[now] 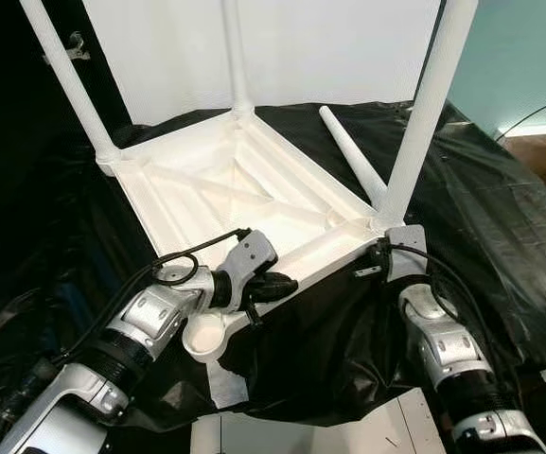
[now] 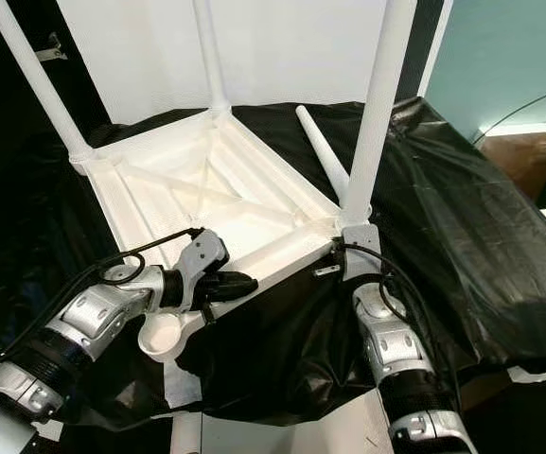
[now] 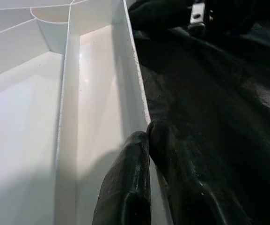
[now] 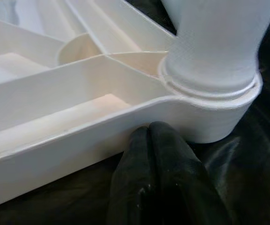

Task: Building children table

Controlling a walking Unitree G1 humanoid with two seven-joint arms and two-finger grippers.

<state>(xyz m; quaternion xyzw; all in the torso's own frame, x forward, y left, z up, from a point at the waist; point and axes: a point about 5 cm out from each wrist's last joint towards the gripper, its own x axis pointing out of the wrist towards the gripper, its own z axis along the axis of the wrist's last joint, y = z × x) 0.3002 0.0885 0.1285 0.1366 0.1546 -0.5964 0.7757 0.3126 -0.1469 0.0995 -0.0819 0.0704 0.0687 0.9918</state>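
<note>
A white children's table [image 1: 254,189] lies upside down on black sheeting. Three white legs stand in its corners: back left [image 1: 69,80], back [image 1: 237,57] and near right [image 1: 424,113]. A loose fourth leg [image 1: 353,156] lies on the sheet to the right of the table. The near left corner socket [image 1: 206,333] is bare. My left gripper [image 1: 287,284] sits on the table's near rim [image 3: 135,79], one finger inside the wall and one outside, pinched together. My right gripper [image 4: 149,133] is shut, tips pressed against the outer wall just under the near right leg's socket [image 4: 209,93].
Crinkled black plastic sheeting [image 1: 500,218] covers the work surface and hangs over its near edge. A white panel [image 1: 329,47] stands behind the table. A teal wall [image 1: 519,47] and a cable are at the far right. Pale floor [image 1: 386,426] lies below.
</note>
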